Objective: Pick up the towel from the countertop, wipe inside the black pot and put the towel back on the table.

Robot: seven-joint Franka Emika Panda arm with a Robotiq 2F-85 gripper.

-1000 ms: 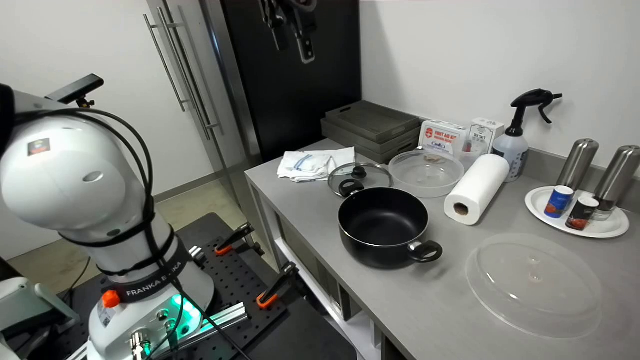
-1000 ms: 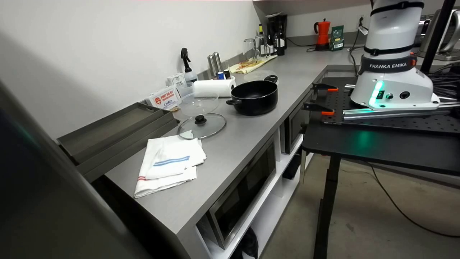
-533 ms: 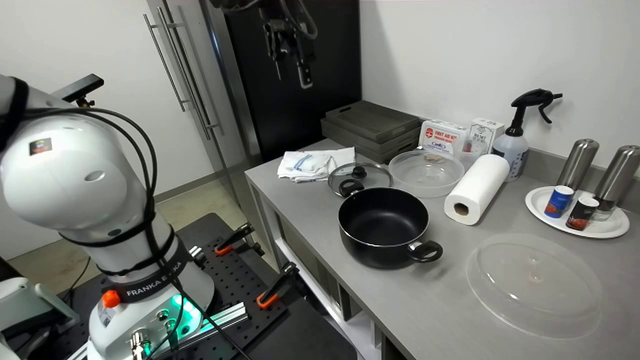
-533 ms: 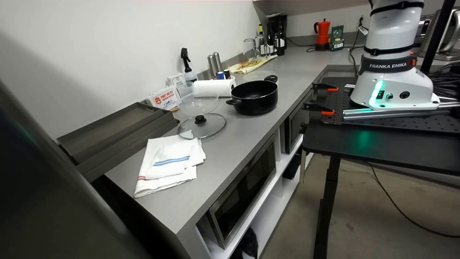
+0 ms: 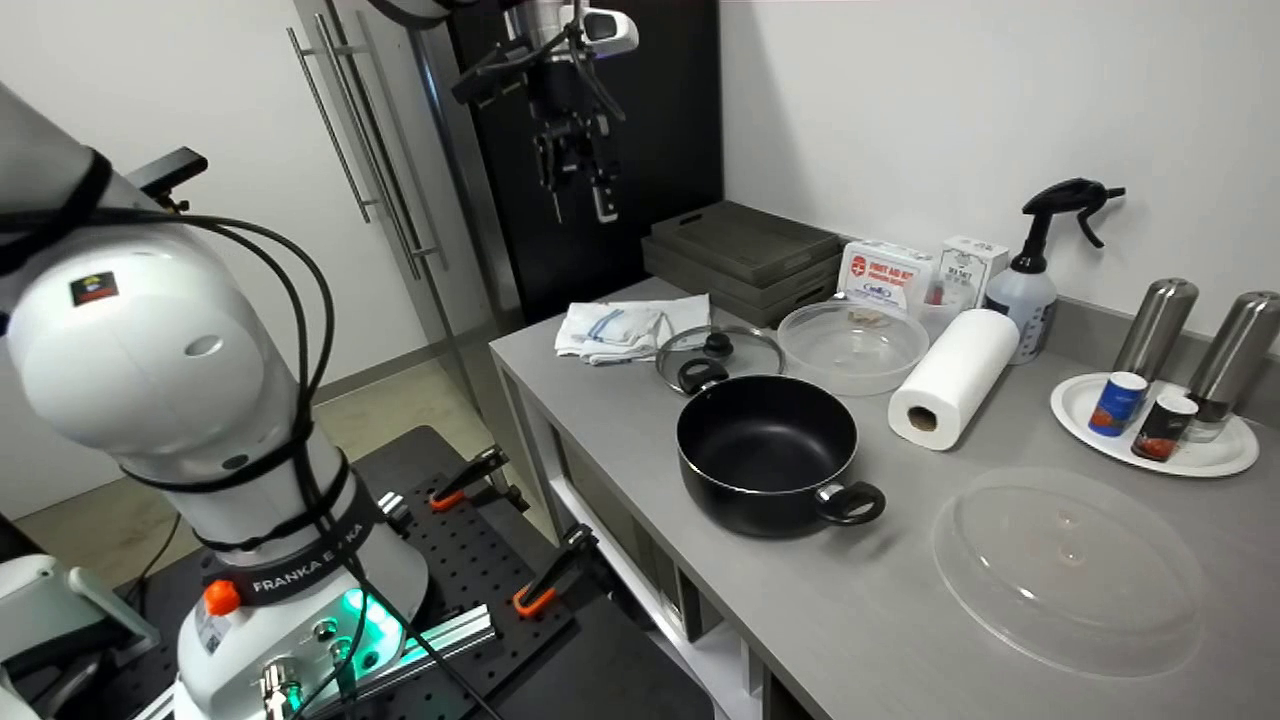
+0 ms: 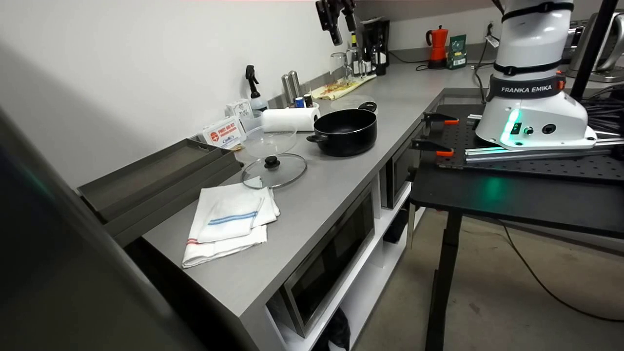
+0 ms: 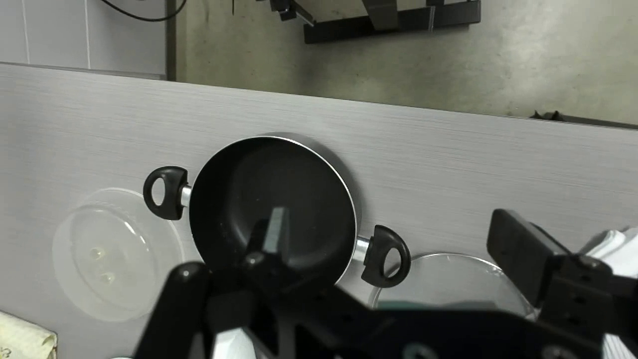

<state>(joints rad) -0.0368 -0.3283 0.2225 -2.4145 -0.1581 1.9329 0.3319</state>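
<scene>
The white towel with blue and red stripes lies folded on the countertop in both exterior views [image 5: 625, 330] [image 6: 233, 224]. A corner of it shows at the right edge of the wrist view [image 7: 620, 252]. The black pot stands uncovered on the countertop in both exterior views [image 5: 750, 510] [image 6: 348, 142] and the wrist view [image 7: 309, 199]; its inside looks empty. My gripper is open and empty, high above the countertop, in both exterior views [image 5: 582, 208] [image 6: 344, 35]. In the wrist view my gripper [image 7: 394, 239] has its fingers [image 7: 521, 257] wide apart, one overlapping the pot.
A glass lid [image 6: 287, 170] lies between towel and pot, partly touching the towel's edge. Dark trays [image 5: 745, 250], a clear container [image 5: 850, 345], a paper towel roll [image 5: 955, 375] and a spray bottle [image 5: 1022, 290] stand along the wall. A clear cover [image 5: 1070, 570] lies beyond the pot.
My gripper has come down in an exterior view, staying open, and now also shows at the top of the opposite exterior view. Towel and pot have not moved.
</scene>
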